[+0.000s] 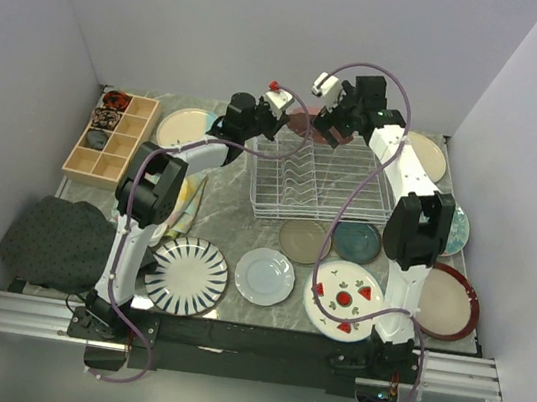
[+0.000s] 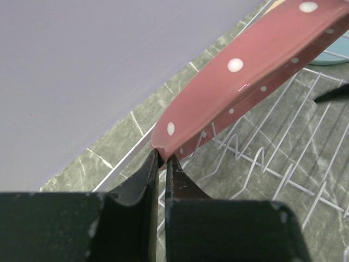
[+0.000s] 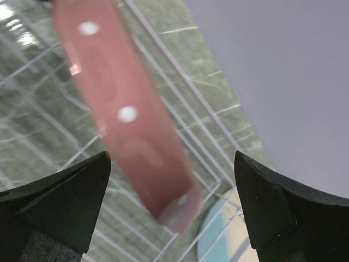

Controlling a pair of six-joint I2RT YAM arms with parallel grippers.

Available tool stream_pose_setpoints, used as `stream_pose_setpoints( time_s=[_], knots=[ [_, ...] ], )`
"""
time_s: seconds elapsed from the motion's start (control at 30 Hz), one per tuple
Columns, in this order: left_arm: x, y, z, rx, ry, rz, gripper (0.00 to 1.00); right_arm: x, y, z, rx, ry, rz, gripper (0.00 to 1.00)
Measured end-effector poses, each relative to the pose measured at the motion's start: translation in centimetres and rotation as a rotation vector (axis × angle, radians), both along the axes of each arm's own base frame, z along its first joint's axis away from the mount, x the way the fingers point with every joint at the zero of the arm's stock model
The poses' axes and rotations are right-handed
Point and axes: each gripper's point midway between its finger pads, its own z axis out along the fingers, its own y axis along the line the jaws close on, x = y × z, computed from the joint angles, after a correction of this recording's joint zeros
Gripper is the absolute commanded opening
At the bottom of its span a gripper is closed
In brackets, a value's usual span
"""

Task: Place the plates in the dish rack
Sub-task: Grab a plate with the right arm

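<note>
Left gripper [image 2: 162, 158]: you see it pinched shut on the rim of the pink dotted plate [image 2: 245, 82].
Pink dotted plate: held on edge, tilted, above the far side of the white wire dish rack [image 1: 351, 188].
Right gripper [image 3: 172, 157]: jaws wide, one finger at each side of this plate.
Striped plate [image 1: 187, 275], watermelon-print plate [image 1: 343, 298]: flat on the marble table [image 1: 243, 233], near the arm bases.

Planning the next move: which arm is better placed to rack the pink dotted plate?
Right, likely: the left gripper is shut on the pink dotted plate over the dish rack; the right gripper is open around it, set to take it over.
</note>
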Motion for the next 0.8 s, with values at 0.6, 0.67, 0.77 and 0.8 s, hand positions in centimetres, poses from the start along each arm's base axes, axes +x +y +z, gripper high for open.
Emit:
stream_pose_setpoints(
  time_s=[0.6,0.67,0.77,0.8],
  knots=[
    [0.2,0.4,0.6,-0.058,0.020,-0.006,0.25,1.4,0.0,-0.7,-0.124,-0.092,0.123,0.00],
    [0.1,0.4,0.9,-0.075,0.021,-0.016,0.38,1.4,0.0,-0.6,-0.124,-0.099,0.127,0.00],
    [-0.3,0.6,1.3,-0.104,0.034,-0.027,0.48,1.5,-0.1,-0.4,-0.122,-0.108,0.127,0.00],
    [-0.5,0.8,1.5,-0.116,0.041,-0.030,0.50,1.5,-0.3,-0.3,-0.121,-0.108,0.125,0.00]
  ],
)
